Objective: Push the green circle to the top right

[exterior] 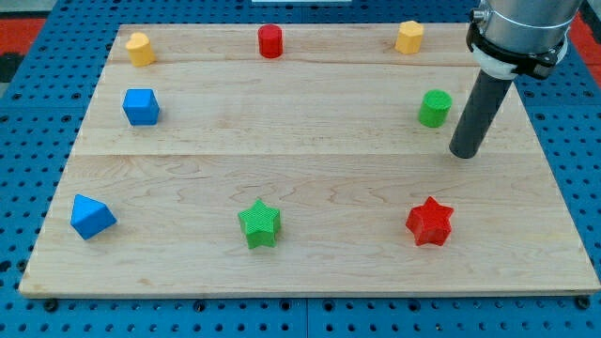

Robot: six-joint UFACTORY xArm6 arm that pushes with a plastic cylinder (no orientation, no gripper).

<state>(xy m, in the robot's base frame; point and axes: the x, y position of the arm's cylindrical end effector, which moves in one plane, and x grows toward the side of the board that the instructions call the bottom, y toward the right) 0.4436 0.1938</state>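
The green circle [435, 108] is a short green cylinder standing on the wooden board [310, 169] at the view's right, in the upper half. My tip [464, 153] rests on the board just to the right of and below the green circle, with a small gap between them. The dark rod rises from the tip toward the view's top right corner, where the arm's grey wrist shows.
A yellow hexagon [409, 37] sits at the top right, a red cylinder [270, 41] at top centre, a yellow block [140, 49] at top left. A blue cube [141, 107], blue wedge [91, 217], green star [259, 223] and red star [430, 222] lie lower.
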